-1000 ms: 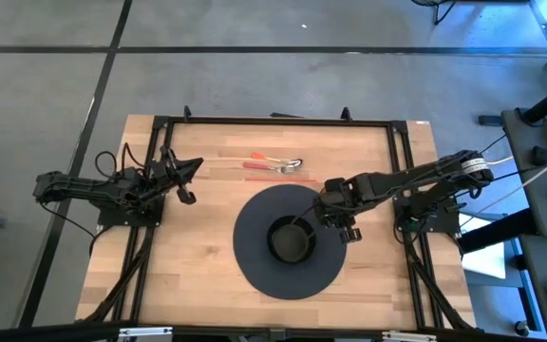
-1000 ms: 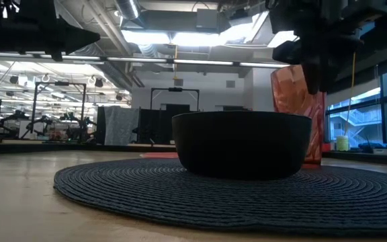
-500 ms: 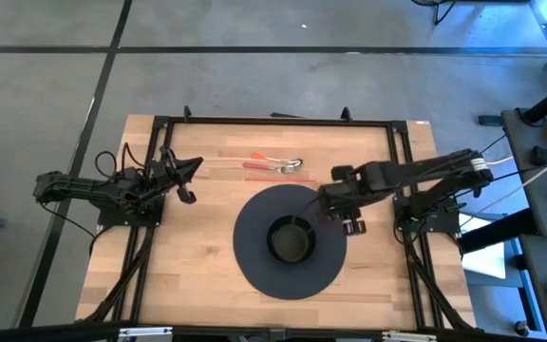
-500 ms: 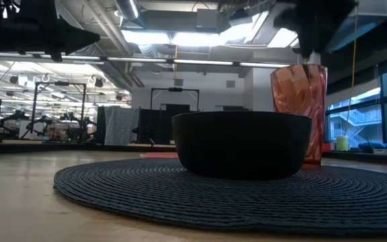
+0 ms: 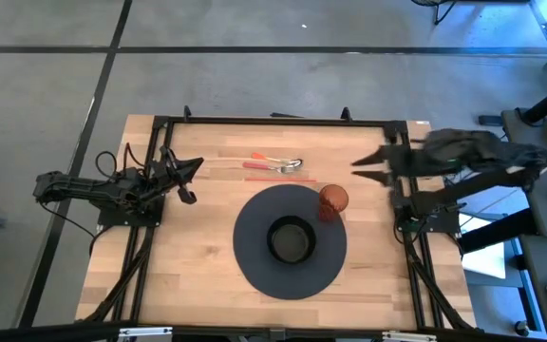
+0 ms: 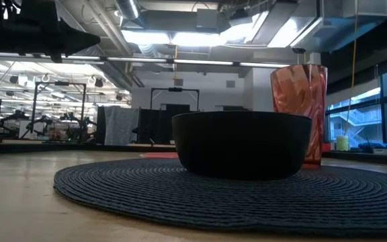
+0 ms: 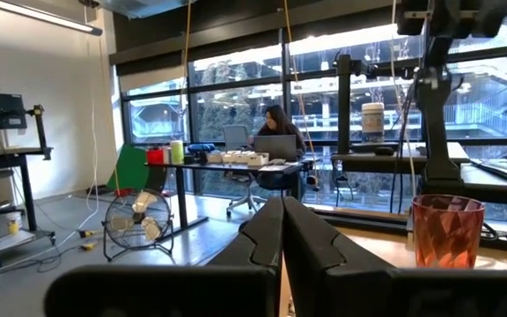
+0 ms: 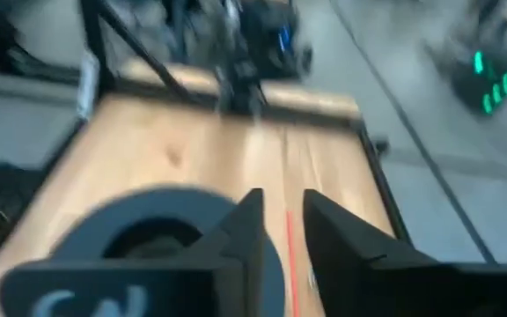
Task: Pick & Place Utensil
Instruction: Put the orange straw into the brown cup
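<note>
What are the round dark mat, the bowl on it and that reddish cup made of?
The mat looks like woven or braided cord, ribbed in rings, matte. The bowl is smooth, dull black; plastic or glazed ceramic, I cannot tell which. The cup seems translucent faceted plastic or glass, since light shows through its orange-red sides.

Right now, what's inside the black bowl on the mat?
From above, the black bowl looks empty, a dark interior with no utensil visible. The low view shows only its outer wall. The utensils lie on the table beyond the mat, and the red cup stands on the mat's edge.
</note>
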### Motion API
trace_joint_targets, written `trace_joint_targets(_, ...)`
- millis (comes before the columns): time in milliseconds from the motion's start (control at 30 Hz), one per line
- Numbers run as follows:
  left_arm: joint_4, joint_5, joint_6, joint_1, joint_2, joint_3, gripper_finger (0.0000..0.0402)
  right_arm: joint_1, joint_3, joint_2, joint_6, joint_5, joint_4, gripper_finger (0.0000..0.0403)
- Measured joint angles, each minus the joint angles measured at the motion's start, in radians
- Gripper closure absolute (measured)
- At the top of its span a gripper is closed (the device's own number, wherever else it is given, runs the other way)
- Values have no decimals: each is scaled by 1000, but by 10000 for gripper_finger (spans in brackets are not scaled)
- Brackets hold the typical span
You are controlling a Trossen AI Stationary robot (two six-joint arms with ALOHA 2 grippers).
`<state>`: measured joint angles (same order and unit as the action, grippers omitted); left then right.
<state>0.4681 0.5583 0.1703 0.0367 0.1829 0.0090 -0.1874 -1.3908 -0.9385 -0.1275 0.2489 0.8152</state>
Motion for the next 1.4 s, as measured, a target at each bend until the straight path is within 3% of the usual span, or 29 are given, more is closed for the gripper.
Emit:
trace_joint_targets(167,-1,0,0,0,0,0,397,15,328,261,-60,-191,-333,390)
trace_joint_targets(233,-1,0,0,0,0,0,399,21,467,355,-67,-262,-495,396)
trace_joint_targets(500,-1,0,0,0,0,0,397,106,887,591,-27,-282,-804,398)
trace_joint_targets(633,-2,0,0,0,0,0,394,159,1041,649,23,-360,-988,399)
trace_joint_targets(933,-9,1,0,0,0,0,400,259,1157,696,82,-421,-1040,400)
trace_joint_targets(1400,-9,35,7,0,0,0,396,279,1302,699,93,-426,-1133,401)
